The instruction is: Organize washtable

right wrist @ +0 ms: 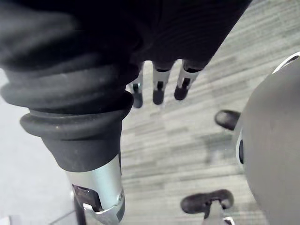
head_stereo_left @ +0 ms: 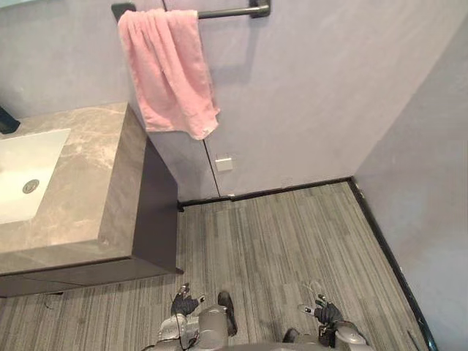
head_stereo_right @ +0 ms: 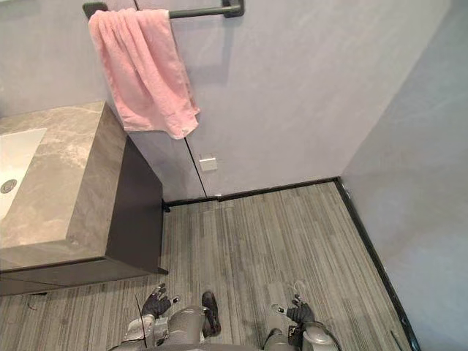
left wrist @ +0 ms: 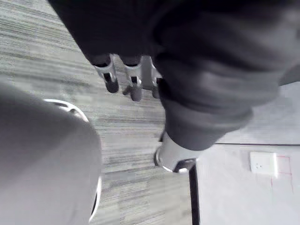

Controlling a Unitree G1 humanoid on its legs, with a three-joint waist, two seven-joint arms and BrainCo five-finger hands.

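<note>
A pink towel hangs over a dark wall rail above the right end of the washtable. The washtable has a grey marble top on a dark cabinet, with a white sink and its drain at the left. My left hand hangs low by my side over the floor, fingers relaxed and empty. My right hand hangs the same way at the lower right, fingers straight and holding nothing.
A grey striped floor spreads in front of the washtable. A white wall socket sits low on the back wall. A second wall closes the right side, with a dark skirting along its foot.
</note>
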